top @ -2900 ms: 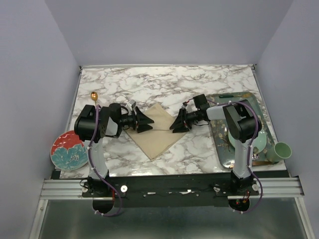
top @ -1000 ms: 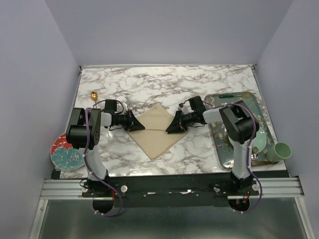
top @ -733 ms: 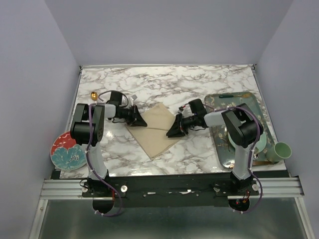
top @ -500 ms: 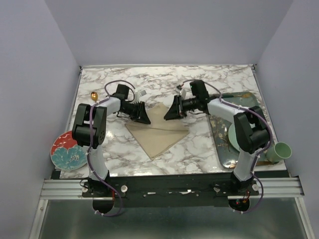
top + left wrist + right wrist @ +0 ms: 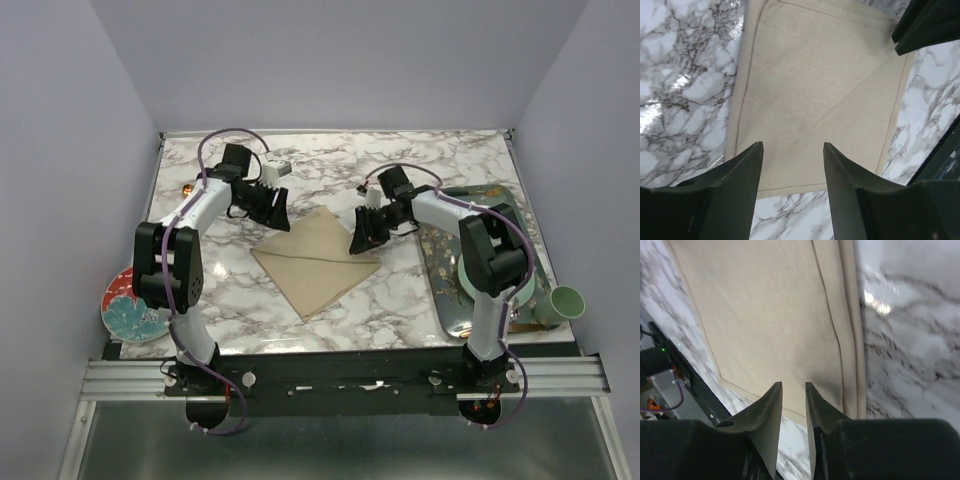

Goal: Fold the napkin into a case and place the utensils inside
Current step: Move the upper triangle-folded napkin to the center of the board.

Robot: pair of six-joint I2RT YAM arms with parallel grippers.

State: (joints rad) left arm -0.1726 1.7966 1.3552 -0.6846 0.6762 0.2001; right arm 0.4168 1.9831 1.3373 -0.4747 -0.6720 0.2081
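Plain beige-tan woven cloth napkin (image 5: 315, 258) sits flat mid marble counter (image 5: 400, 165), diagonal crease across it. Left jaws wide, right jaws narrow, both empty.

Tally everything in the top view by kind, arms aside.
Napkin: 1
Plates: 2 (red-teal plate, pale green plate)
Tray: 1
Cup: 1
Spoon: 1
Total: 6

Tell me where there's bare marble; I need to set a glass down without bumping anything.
The table is bare along its far edge and at near left between the napkin and the red plate. A narrower strip lies between napkin and tray. The middle is crowded: the left arm and right arm reach in, jaws over the napkin's far edges.
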